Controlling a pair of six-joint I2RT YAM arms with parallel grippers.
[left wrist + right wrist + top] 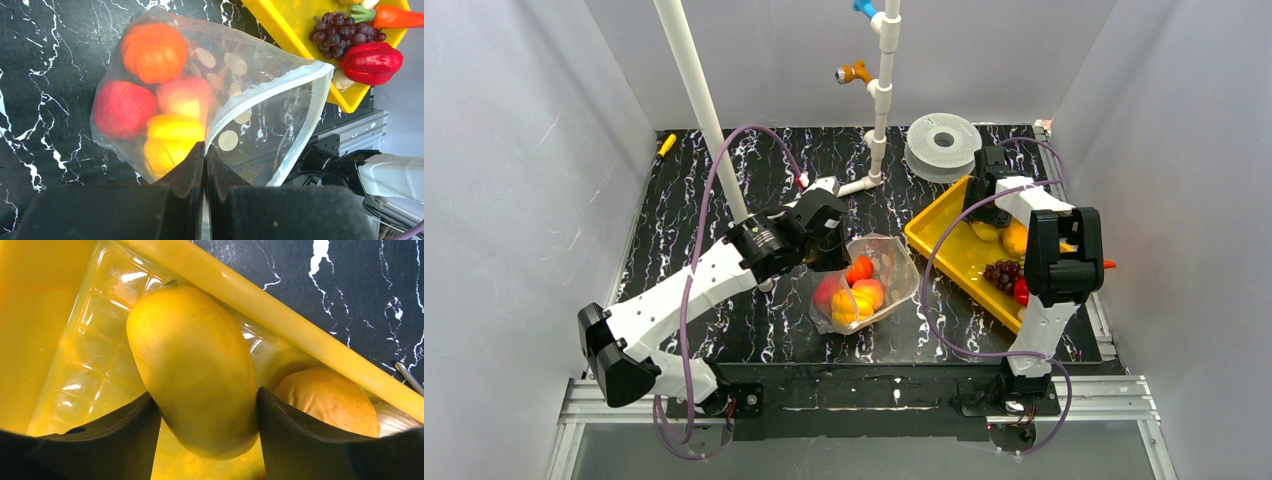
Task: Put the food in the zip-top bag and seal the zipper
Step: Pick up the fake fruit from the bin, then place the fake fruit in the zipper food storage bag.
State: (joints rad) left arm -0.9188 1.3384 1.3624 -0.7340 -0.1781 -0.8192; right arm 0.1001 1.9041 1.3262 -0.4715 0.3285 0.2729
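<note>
The left gripper has its two fingers pressed together on the zipper, at the near end of the mouth of the zip-top bag. Just beyond the fingers, inside the bag, lie a yellow pepper, a red tomato, a peach and, farthest, an orange pepper. The bag rests on the table. The right gripper is clamped on a yellow fruit, one finger at each side, inside the tray. A second, more orange fruit lies just beside one finger, against the tray rim.
</note>
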